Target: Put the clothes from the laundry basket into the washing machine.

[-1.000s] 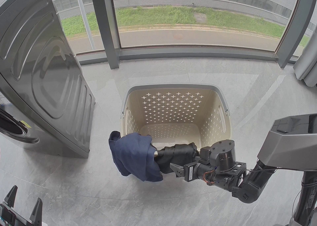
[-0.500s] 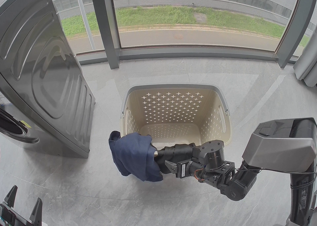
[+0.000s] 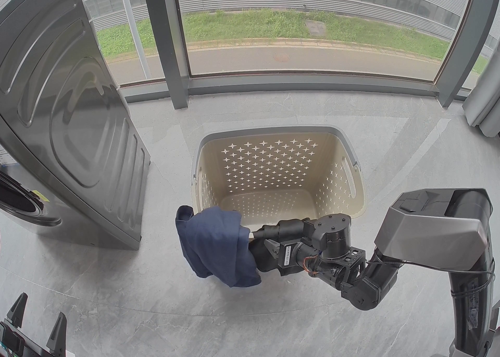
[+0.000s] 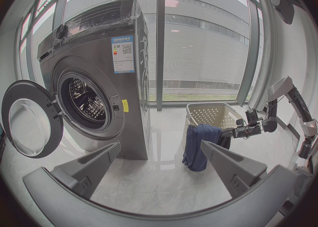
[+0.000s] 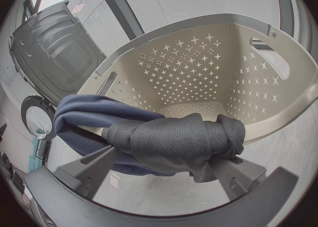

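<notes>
Two fingers (image 5: 87,171) of right gripper (image 5: 162,158) set wide, one on either side of bunched grey garment (image 5: 175,141), not closed on it. Gripper at near rim of basket (image 3: 276,131), pointing left. Grey garment lying across that near rim, part inside, part hanging out toward near side. Touching it on left, blue garment (image 3: 216,246), draped over same rim at near left corner, mostly hanging down outside toward floor (image 3: 156,311). Basket cream with star-shaped holes and grey rim, standing on pale floor in front of window (image 3: 312,19). Well left of basket, washer (image 4: 99,72), side panel facing basket, round door (image 4: 29,118) swung open to left, drum (image 4: 86,100) in sight. Left gripper (image 4: 159,144) low at near left, well apart from basket and washer, fingers wide, holding nothing.
</notes>
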Motion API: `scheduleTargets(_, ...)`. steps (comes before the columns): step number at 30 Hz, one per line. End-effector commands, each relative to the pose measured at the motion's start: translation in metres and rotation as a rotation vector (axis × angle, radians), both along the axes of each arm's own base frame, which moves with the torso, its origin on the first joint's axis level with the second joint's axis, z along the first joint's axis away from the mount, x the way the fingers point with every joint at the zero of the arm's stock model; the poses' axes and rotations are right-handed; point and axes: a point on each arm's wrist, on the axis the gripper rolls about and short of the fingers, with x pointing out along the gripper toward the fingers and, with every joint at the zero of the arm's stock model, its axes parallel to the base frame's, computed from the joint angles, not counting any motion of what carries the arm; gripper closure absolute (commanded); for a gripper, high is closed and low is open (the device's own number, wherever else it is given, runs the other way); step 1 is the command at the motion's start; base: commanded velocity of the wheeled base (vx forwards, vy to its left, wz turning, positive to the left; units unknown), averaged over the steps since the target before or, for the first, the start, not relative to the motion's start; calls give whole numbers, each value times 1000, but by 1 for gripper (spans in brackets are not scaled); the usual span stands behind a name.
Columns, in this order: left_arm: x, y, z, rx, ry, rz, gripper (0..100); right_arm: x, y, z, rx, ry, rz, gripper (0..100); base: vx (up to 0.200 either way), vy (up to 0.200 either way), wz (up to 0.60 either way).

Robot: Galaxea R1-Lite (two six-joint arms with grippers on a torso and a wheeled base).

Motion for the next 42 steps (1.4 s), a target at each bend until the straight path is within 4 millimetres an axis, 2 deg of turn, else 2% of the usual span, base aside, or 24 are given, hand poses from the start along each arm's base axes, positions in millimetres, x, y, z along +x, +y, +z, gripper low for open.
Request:
scheduleTargets(1,1,0,-5,-2,6,0,0,-1,0,0,1,1,3,100,0,0,0)
scheduleTargets(7,1,0,-5,-2,7,0,0,-11,-3,2,-9,16,11,100,0,0,0)
scheduleTargets(12,1,0,-5,-3,6,2,0,-30,-5,25,11,3,33,100,0,0,0)
scheduleTargets(17,1,0,-5,-3,6,2,0,-62,-14,65,52,-41,72,100,0,0,0)
scheduleTargets(18,1,0,-5,-3,6,2,0,-62,-14,65,52,-41,72,100,0,0,0)
scheduleTargets(20,1,0,-5,-3,6,2,0,-85,-25,100,94,-101,79,100,0,0,0)
scheduleTargets(22,1,0,-5,-5,6,2,0,-101,-34,119,122,-141,96,100,0,0,0)
scheduleTargets(28,1,0,-5,-5,7,2,0,-135,-68,157,184,-225,100,100,0,0,0)
scheduleTargets(29,1,0,-5,-5,7,2,0,-135,-68,157,184,-225,100,100,0,0,0)
scheduleTargets(31,1,0,-5,-3,7,2,0,-143,-82,169,181,-277,100,100,0,0,0)
scheduleTargets(34,1,0,-5,0,6,3,0,-142,-90,179,182,-321,94,100,0,0,0)
scheduleTargets(38,0,0,-5,4,7,-1,0,-141,-95,184,142,-367,85,100,0,0,0)
scheduleTargets(42,0,0,-5,6,7,-4,0,-143,-97,179,127,-357,89,100,0,0,0)
